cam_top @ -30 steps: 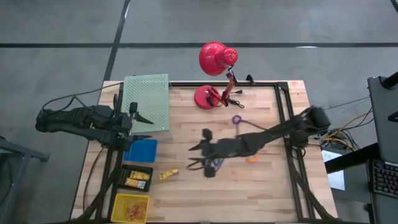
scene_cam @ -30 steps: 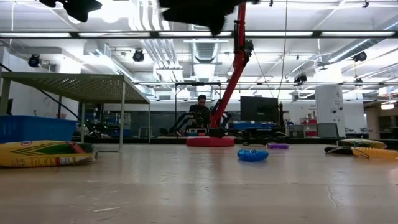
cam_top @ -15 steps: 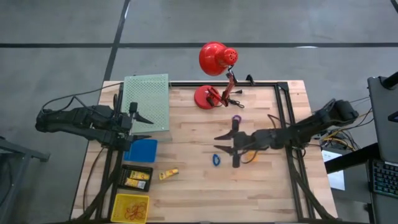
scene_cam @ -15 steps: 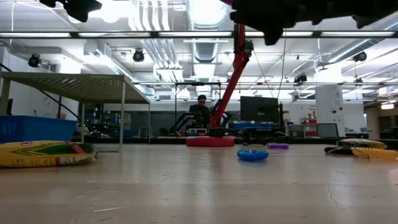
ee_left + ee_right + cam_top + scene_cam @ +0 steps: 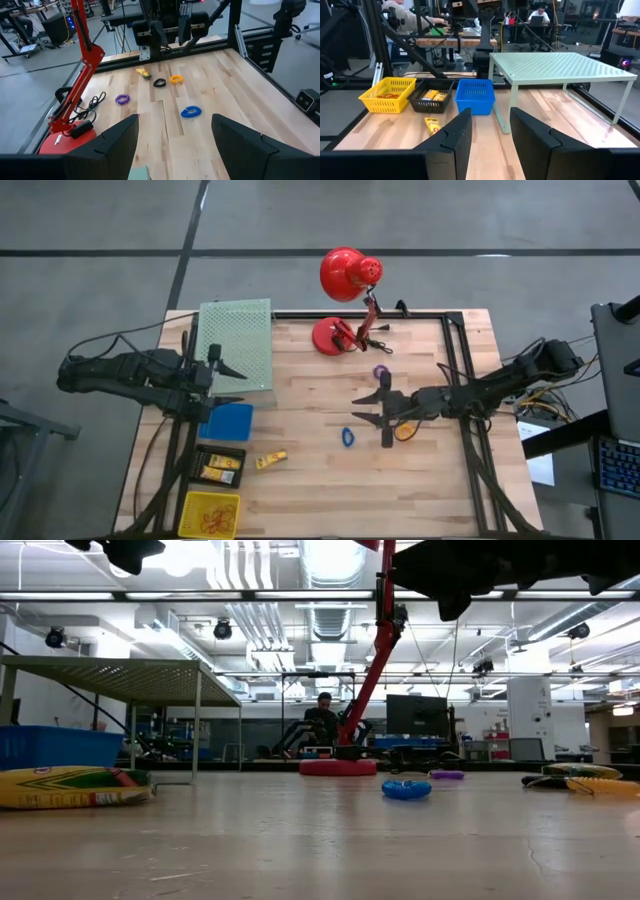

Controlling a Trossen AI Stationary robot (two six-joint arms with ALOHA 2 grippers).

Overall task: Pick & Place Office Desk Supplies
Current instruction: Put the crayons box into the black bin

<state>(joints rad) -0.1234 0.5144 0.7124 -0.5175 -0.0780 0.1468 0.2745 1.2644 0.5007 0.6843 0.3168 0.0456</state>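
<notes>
**Right gripper released above mid-tabletop, supplies scattered below**

We note the right gripper (image 5: 372,408) hanging over the middle of the wooden tabletop (image 5: 300,480), fingers spread and holding nothing; in the right wrist view its two dark fingers (image 5: 447,137) stand apart with bare wood between them. The left gripper (image 5: 228,385) waits at the tabletop's left edge beside the green mesh shelf (image 5: 237,340), likewise released, its fingers (image 5: 120,137) wide apart in the left wrist view.

Supplies as we find them: a blue ring (image 5: 347,437) lies flat on the wood, just below and left of the right gripper in the high view, apart from it; a purple ring (image 5: 380,371) lies near the red desk lamp (image 5: 345,280), beyond the gripper; an orange ring (image 5: 405,432) sits just beside the right arm, partly hidden by it; a small yellow piece (image 5: 270,460) lies loose near the bins.

Bins along the left front: a blue bin (image 5: 228,422); a black tray (image 5: 220,465) with yellow pieces inside; a yellow basket (image 5: 210,513) holding reddish rubber bands.

The left wrist view adds a black ring (image 5: 159,83) beside the orange one; the low view shows the blue ring (image 5: 406,789) resting on the tabletop; a person (image 5: 322,718) sits in the room behind.
</notes>
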